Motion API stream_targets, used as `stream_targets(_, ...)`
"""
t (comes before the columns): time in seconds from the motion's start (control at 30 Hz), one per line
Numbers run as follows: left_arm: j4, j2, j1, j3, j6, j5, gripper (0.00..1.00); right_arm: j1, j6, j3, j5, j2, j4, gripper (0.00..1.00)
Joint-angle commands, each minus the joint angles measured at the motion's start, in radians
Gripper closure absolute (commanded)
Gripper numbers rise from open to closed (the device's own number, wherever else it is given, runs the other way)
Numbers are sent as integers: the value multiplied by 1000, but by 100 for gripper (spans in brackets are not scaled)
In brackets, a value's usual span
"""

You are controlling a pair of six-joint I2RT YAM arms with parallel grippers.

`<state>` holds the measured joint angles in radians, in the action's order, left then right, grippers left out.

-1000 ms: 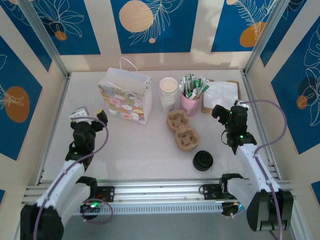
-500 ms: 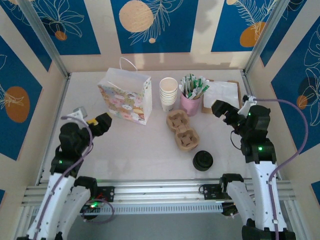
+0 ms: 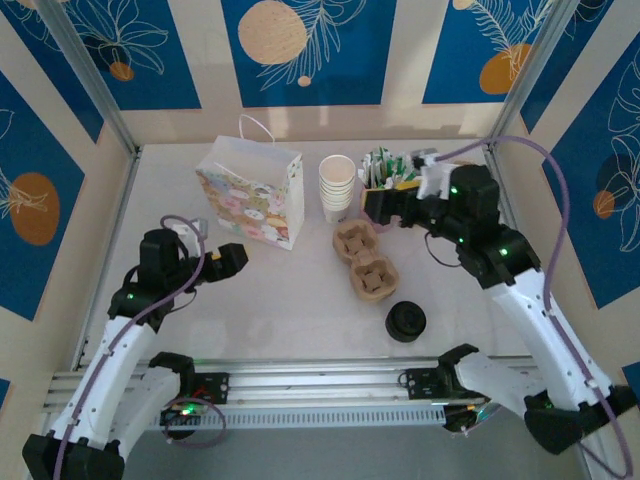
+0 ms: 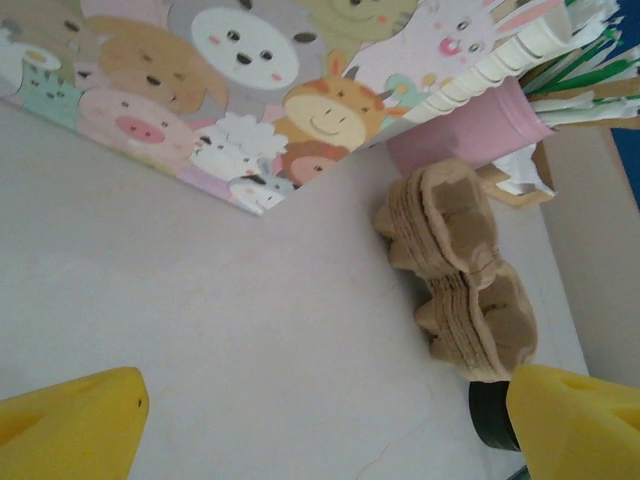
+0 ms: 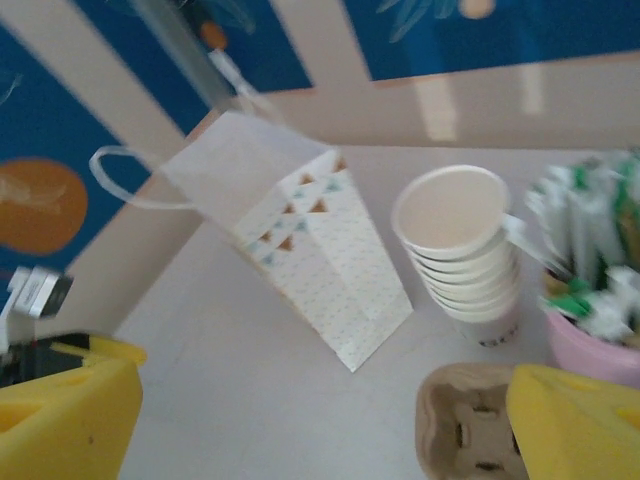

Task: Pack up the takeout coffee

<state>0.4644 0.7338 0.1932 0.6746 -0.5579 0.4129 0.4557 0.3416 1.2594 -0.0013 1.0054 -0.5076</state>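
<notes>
A paper bag (image 3: 250, 200) printed with cartoon animals stands upright at the back left, its mouth open. To its right stands a stack of white paper cups (image 3: 337, 186), and in front of that a pile of brown cardboard cup carriers (image 3: 365, 260). Black lids (image 3: 406, 321) lie near the front. My left gripper (image 3: 210, 248) hovers open in front of the bag, facing the carriers (image 4: 460, 270), with nothing between its fingers. My right gripper (image 3: 400, 190) is open above the pink cup (image 3: 381, 207), looking toward the bag (image 5: 300, 230) and the cups (image 5: 460, 240).
The pink cup holds green and white sachets and sticks (image 3: 388, 170). The patterned walls and metal frame posts close in the back and sides. The table surface (image 3: 270, 300) between the two arms is white.
Both arms have swung inward, and the right one has lifted. The left gripper turned to the right, toward the carriers. The right gripper moved left to above the pink cup. Both stayed open.
</notes>
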Motion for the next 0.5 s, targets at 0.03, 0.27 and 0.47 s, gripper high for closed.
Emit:
stream_targets(0.03, 20, -37, 6, -11, -26, -23, 8, 112, -202, 96, 110, 111, 12, 6)
stream_targets(0.27, 11, -60, 6, -28, -64, -5, 9, 139, -394, 313, 103, 376, -78, 22)
stream_targets(0.47, 54, -68, 5, -32, -61, -18, 8, 134, -458, 507, 103, 602, -215, 46)
